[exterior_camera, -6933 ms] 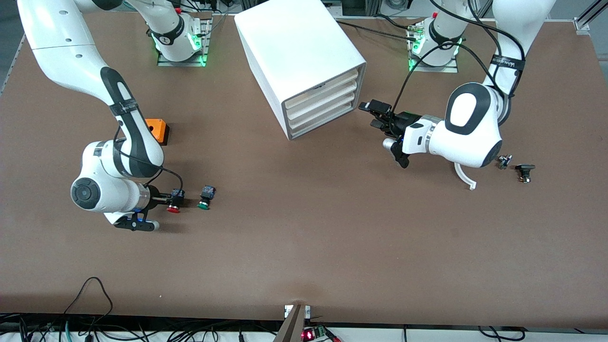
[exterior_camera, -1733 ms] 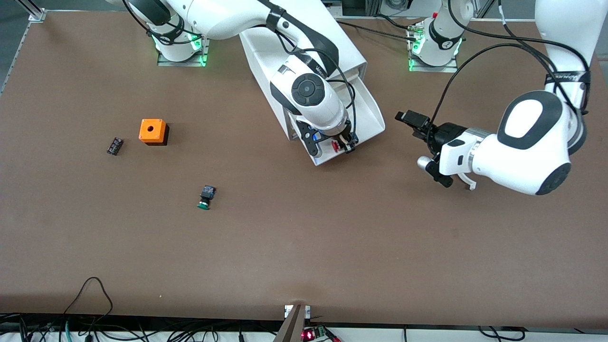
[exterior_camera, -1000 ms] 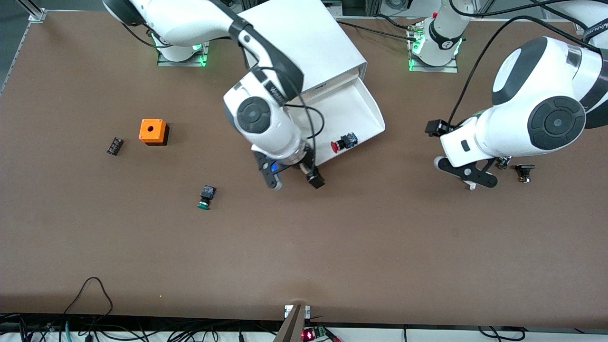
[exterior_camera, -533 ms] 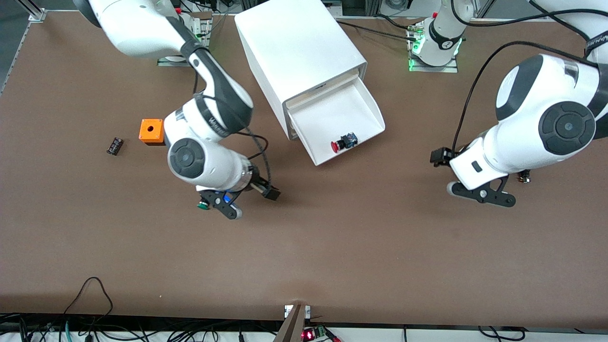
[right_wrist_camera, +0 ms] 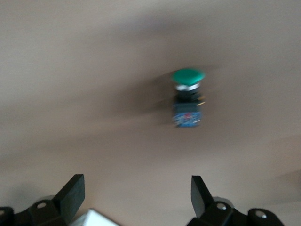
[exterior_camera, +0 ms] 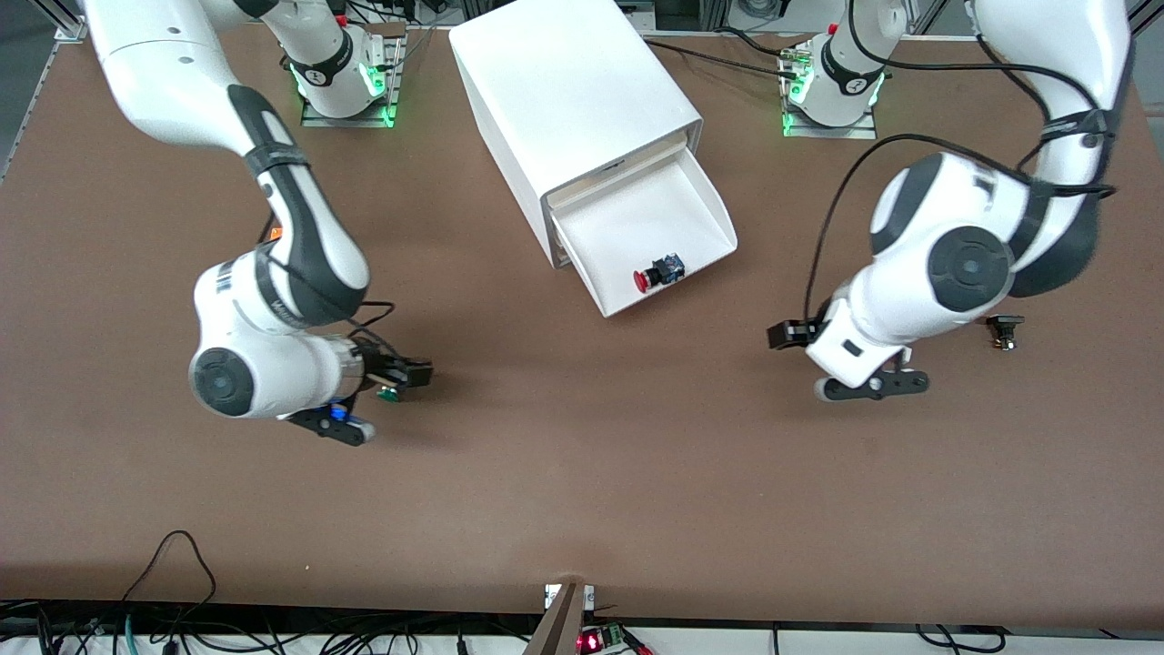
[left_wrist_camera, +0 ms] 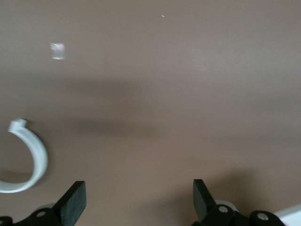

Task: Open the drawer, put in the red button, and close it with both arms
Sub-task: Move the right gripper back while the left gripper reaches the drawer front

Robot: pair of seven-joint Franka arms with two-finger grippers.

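Observation:
The drawer [exterior_camera: 637, 216] stands pulled out of the white cabinet [exterior_camera: 573, 91]. Inside it, close to the drawer's front lip, the red button [exterior_camera: 657, 274] lies on its side. My right gripper [exterior_camera: 411, 373] hangs open well above the table at the right arm's end, above the green-capped button [exterior_camera: 389, 394]. In the right wrist view that green button [right_wrist_camera: 188, 99] lies ahead of the open right gripper [right_wrist_camera: 136, 193]. My left gripper [exterior_camera: 784, 335] is open over bare table, toward the left arm's end from the drawer. The left wrist view shows the left gripper [left_wrist_camera: 138, 198] holding nothing.
An orange box [exterior_camera: 275, 234] peeks out from under the right arm. A small black part [exterior_camera: 1004, 328] lies near the left arm's end. A white curved clip [left_wrist_camera: 34, 160] lies on the table beside the left gripper. Cables run along the table's front edge.
The right gripper has left the red button in the drawer and swung away to the green button. The left arm has come lower in the front view and a little toward the drawer.

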